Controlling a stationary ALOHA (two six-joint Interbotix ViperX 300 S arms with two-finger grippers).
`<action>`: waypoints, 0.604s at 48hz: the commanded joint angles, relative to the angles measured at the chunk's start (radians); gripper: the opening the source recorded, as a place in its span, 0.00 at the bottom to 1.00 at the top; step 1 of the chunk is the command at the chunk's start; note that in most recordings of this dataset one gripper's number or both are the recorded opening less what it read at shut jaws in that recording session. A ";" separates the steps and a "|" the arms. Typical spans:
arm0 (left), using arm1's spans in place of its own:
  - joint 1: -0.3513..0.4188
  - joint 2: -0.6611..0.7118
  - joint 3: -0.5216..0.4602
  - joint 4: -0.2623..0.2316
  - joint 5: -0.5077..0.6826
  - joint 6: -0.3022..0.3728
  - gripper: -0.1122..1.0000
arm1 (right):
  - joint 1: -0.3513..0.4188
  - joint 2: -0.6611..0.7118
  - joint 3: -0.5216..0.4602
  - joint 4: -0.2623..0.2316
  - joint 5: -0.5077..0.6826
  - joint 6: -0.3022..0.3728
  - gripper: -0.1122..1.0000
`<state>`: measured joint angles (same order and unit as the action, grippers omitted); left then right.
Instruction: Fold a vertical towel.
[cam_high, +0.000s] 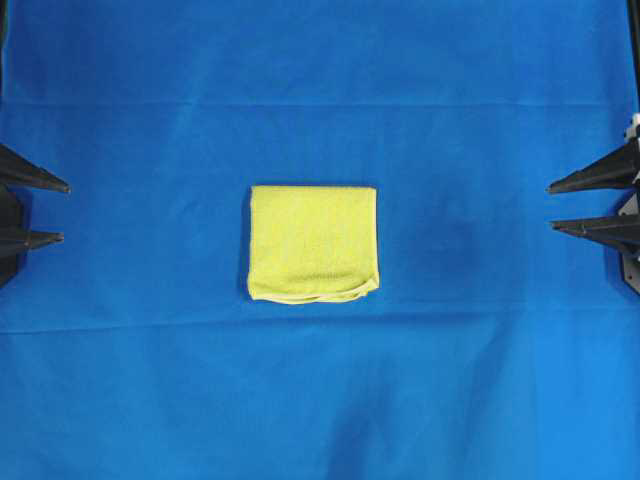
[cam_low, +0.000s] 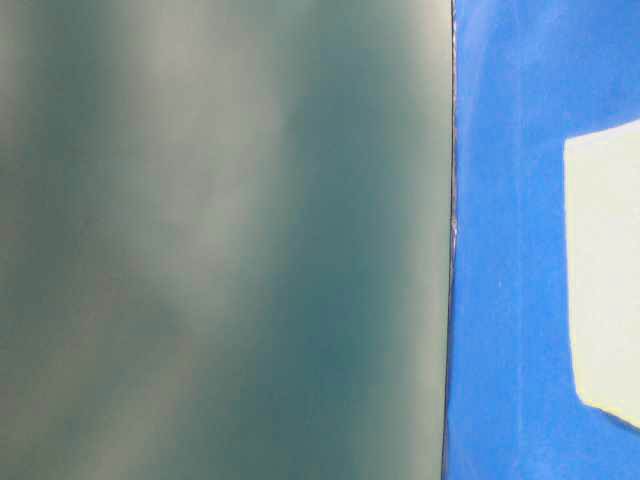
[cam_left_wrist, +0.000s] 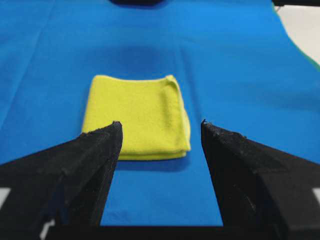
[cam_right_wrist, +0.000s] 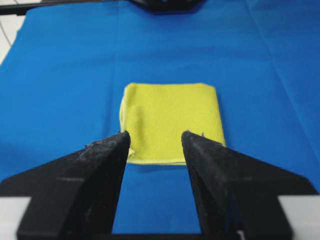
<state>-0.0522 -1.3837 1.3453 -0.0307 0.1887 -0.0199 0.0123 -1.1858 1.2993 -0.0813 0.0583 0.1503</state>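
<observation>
The towel, bright yellow microfibre, lies mid-counter on the blue cloth, already doubled into a near-square with layered edges showing along its near side. Judged light, limp and slightly grippy: it should drape rather than hold shape, so a pinch at a corner or along the hem, catching all layers, looks safest. Count: one towel, one blue cloth, two pincers. Left pincer and right pincer sit at opposite edges, well apart from it, both spread wide, holding nothing.

Legible text, labels, brands, numbers, signs: none. Nothing readable in any of the four views.
</observation>
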 joint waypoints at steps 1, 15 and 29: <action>0.005 0.006 -0.012 0.003 -0.005 -0.002 0.66 | -0.002 0.014 -0.011 -0.002 -0.002 0.000 0.58; 0.005 0.006 -0.012 0.003 -0.005 -0.002 0.66 | -0.002 0.014 -0.011 -0.002 0.000 0.000 0.58; 0.005 0.006 -0.012 0.003 -0.005 -0.002 0.66 | -0.002 0.014 -0.012 -0.002 0.005 0.000 0.58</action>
<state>-0.0522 -1.3852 1.3453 -0.0291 0.1887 -0.0199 0.0123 -1.1842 1.2993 -0.0828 0.0660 0.1503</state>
